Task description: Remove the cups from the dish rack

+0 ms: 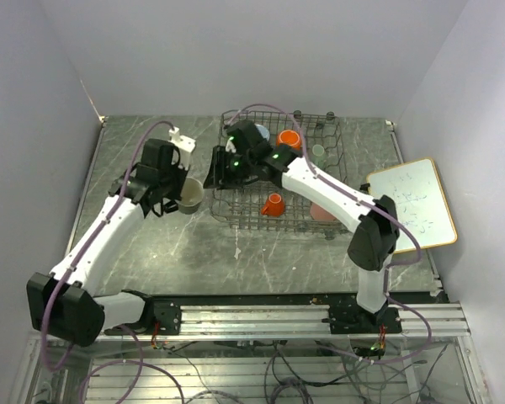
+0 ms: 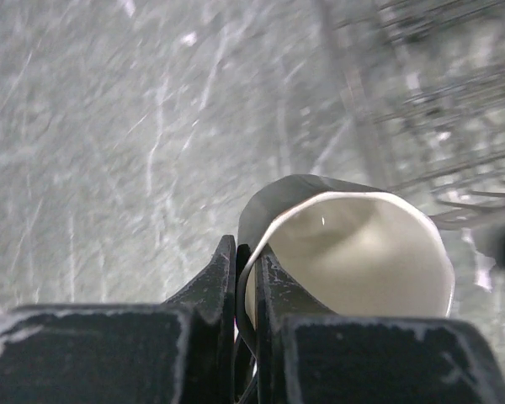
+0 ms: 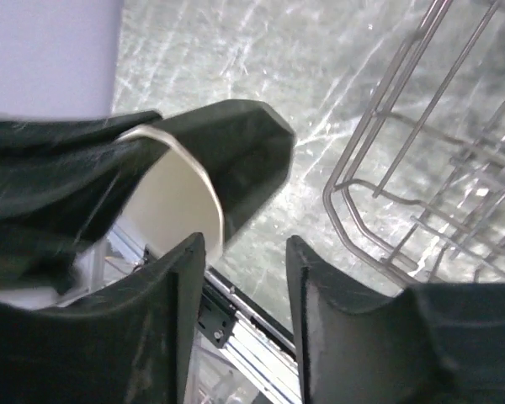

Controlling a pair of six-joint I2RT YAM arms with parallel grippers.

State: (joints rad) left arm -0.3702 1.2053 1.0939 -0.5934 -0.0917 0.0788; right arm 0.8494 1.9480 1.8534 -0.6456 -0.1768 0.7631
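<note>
My left gripper [image 2: 248,271] is shut on the rim of the black mug [image 2: 353,252], which has a white inside. In the top view the gripper [image 1: 177,195] holds the mug [image 1: 192,195] over the table just left of the dish rack [image 1: 328,135]. My right gripper [image 3: 240,269] is open and empty. It reaches across the rack's left edge [image 1: 220,167], and the black mug [image 3: 236,151] shows just beyond its left finger. In the rack are a light blue mug [image 1: 262,132], an orange mug [image 1: 290,139], a pale green cup [image 1: 318,152], a tiny orange cup [image 1: 273,204] and a pink tumbler [image 1: 322,211].
A white board with a wooden frame [image 1: 414,202] lies right of the rack. The rack's wire corner [image 3: 379,194] is close to my right gripper's right finger. Grey walls close in the table on the left, back and right.
</note>
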